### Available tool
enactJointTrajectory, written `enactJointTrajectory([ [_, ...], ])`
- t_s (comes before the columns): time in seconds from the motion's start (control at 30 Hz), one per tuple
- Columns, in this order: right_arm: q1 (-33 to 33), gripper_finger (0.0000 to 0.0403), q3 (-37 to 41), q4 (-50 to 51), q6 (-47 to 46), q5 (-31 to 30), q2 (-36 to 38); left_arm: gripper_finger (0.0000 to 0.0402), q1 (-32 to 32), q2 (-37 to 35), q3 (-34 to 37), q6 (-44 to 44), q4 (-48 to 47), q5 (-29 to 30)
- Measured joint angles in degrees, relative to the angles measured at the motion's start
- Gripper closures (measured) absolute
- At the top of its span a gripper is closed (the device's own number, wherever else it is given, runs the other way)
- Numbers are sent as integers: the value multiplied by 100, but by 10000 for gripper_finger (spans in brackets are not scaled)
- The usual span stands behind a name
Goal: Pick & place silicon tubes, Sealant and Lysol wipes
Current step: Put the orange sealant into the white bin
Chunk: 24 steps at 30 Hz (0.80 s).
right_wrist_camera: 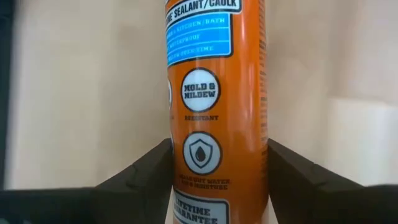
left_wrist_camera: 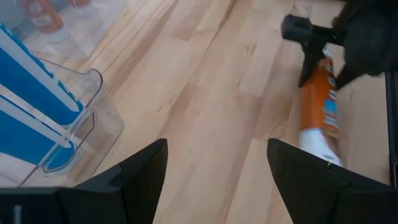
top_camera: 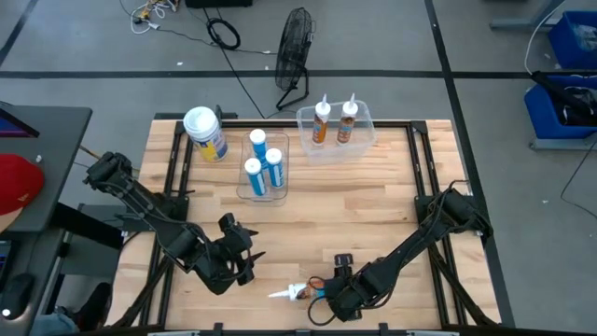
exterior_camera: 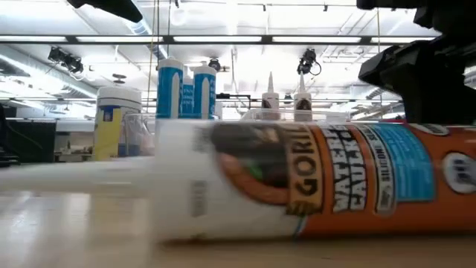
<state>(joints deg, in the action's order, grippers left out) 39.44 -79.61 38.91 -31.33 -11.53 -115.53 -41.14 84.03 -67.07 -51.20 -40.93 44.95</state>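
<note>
An orange sealant tube [top_camera: 300, 290] lies near the table's front edge with its white nozzle [top_camera: 280, 295] pointing left. It fills the low view [exterior_camera: 349, 179]. My right gripper [top_camera: 328, 291] is shut on it. My left gripper [top_camera: 244, 254] is open and empty to the left of the tube, and it also shows in the left wrist view [left_wrist_camera: 217, 155]. The Lysol wipes canister [top_camera: 205, 133] stands upright at the far left. Three blue-and-white tubes [top_camera: 263, 161] stand in a clear bin. Two more orange sealant tubes [top_camera: 335, 121] stand in a second clear bin. My right gripper pinches the sealant tube's round body [right_wrist_camera: 186, 168] between its two fingers [right_wrist_camera: 143, 177], toward the end away from the nozzle. The fingers come from above, slanting down, and lie across the tube. The tube lies level at the table top [exterior_camera: 223, 249].
The clear bin with the blue tubes [left_wrist_camera: 68, 124] stands close beyond my left gripper. The other clear bin [top_camera: 362, 140] is at the far middle. A black fan [top_camera: 294, 47] and cables lie on the floor beyond the table. Bare wood [top_camera: 373, 205] lies mid-table.
</note>
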Motion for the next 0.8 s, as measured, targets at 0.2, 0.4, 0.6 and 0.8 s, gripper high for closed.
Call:
enactJointTrajectory([
  [0.2,105,195,2,687,-409,-716,355,120,-151,0,0,2,-10,298],
  [0.4,306,195,-2,775,-782,-1416,628,120,-161,0,0,0,-11,310],
  [0.6,550,195,-11,1048,-1338,-2308,757,120,-179,0,0,94,36,320],
  [0.8,770,195,-11,1669,-2234,-3214,768,120,-290,0,-11,196,45,584],
])
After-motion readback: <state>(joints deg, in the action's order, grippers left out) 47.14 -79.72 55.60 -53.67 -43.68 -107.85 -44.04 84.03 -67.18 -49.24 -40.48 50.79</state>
